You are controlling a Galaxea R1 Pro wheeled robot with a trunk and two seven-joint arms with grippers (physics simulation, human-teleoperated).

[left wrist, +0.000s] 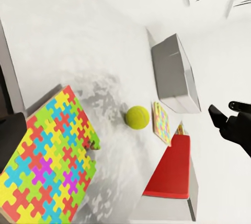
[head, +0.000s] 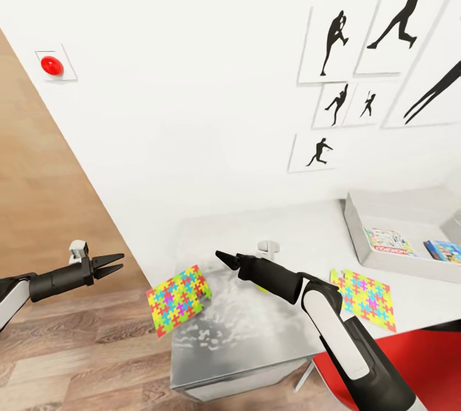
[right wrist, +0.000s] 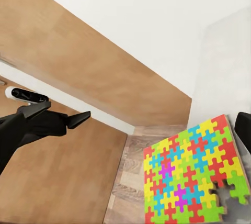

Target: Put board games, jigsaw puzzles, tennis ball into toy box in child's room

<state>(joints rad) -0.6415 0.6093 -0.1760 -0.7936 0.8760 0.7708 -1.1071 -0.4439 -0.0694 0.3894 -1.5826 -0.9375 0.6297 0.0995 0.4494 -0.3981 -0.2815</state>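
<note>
Table [head: 301,232]: pale grey top w/ mottled sheen near its front-left corner, set against a white wall [head: 192,78]. Wood-plank floor [head: 77,347] below; wood panel [head: 38,193] at left. Wall carries black athlete silhouettes [head: 333,43] and a red round button [head: 51,65] on a white plate. Red seat [head: 416,360] sits below the table's front edge at right. Toy box [head: 384,257], grey, on the table at right, holds two board games: pale one [head: 389,241] w/ red banner, lettering not legible; blue one [head: 443,249] beside it. Jigsaw puzzle [head: 178,299] overhangs the table's left edge, tilted. 2nd puzzle [head: 365,296] lies flat in front of the toy box. Tennis ball [left wrist: 137,117] rests on the table betw. the puzzles. Left gripper [head: 114,264]: jaws apart, empty, over the floor. Right gripper [head: 222,258]: jaws wide apart, empty.
</note>
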